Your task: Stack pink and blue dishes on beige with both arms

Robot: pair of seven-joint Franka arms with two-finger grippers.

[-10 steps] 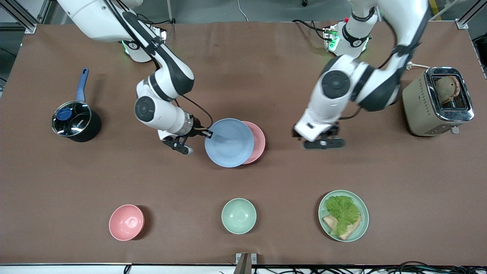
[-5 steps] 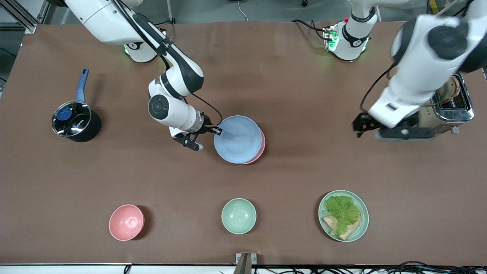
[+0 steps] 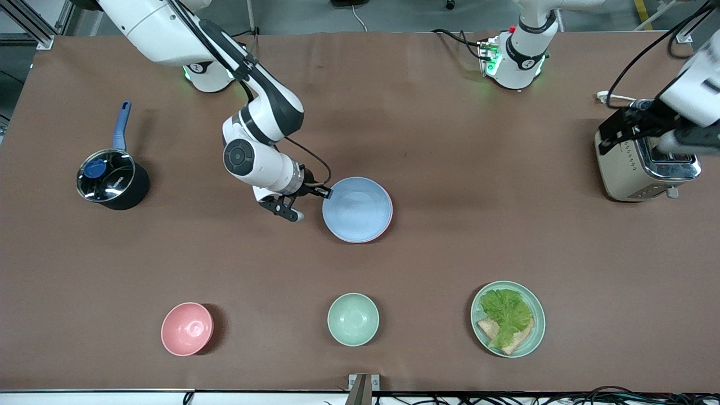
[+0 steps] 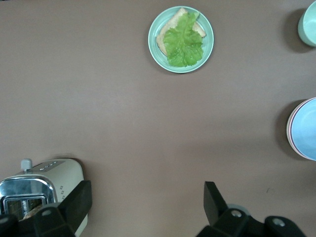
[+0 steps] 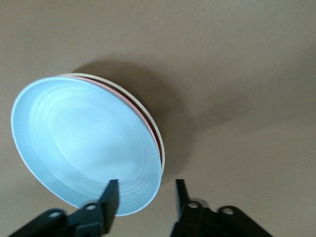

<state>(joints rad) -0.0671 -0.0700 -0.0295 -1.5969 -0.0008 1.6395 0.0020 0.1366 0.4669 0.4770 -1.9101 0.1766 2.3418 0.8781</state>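
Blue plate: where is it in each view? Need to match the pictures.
Front view: the blue plate is mid-table on the stack, the right end effector at its rim.
Left wrist view: only a slice of it shows at the frame's edge.
Right wrist view: it fills much of the frame, a pink rim showing under it.
Shared landmark: the green lettuce plate appears in the front and left wrist views, not the right wrist view.

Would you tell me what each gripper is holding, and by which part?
Nothing is held: the right gripper, open, straddles the rim of the blue plate, and the left gripper hangs open over the toaster.
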